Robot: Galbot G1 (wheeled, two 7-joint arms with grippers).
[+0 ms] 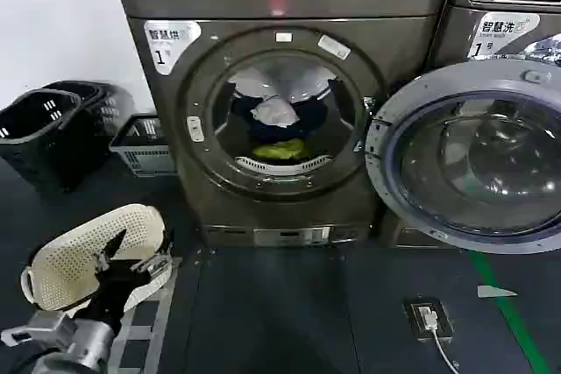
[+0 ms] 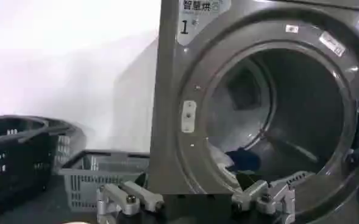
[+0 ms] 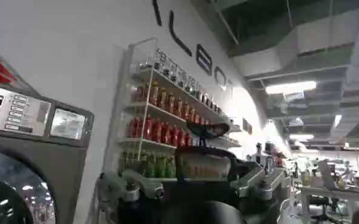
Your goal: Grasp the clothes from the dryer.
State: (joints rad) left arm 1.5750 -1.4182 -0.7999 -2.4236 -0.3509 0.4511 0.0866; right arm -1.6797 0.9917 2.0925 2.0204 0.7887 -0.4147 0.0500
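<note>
Clothes (image 1: 279, 129) lie heaped inside the dryer (image 1: 280, 120) drum, its door (image 1: 469, 155) swung wide. Left tool (image 1: 131, 256) hangs low over the cream basket (image 1: 79, 256), fingers spread. Right tool (image 3: 194, 192) also spread.

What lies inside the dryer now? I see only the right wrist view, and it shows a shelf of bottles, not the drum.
Observer: In the large bronze-grey front-loading dryer, a bright yellow-green garment lies at the drum's front, with a white garment and a dark navy garment farther in.
Operator: Is the port free? My right claw is open.
Observer: Yes, the round glass door is swung open.
Operator: Where is the left claw?
Observer: The left claw is open, low, by the cream perforated plastic basket, short of the port.
</note>
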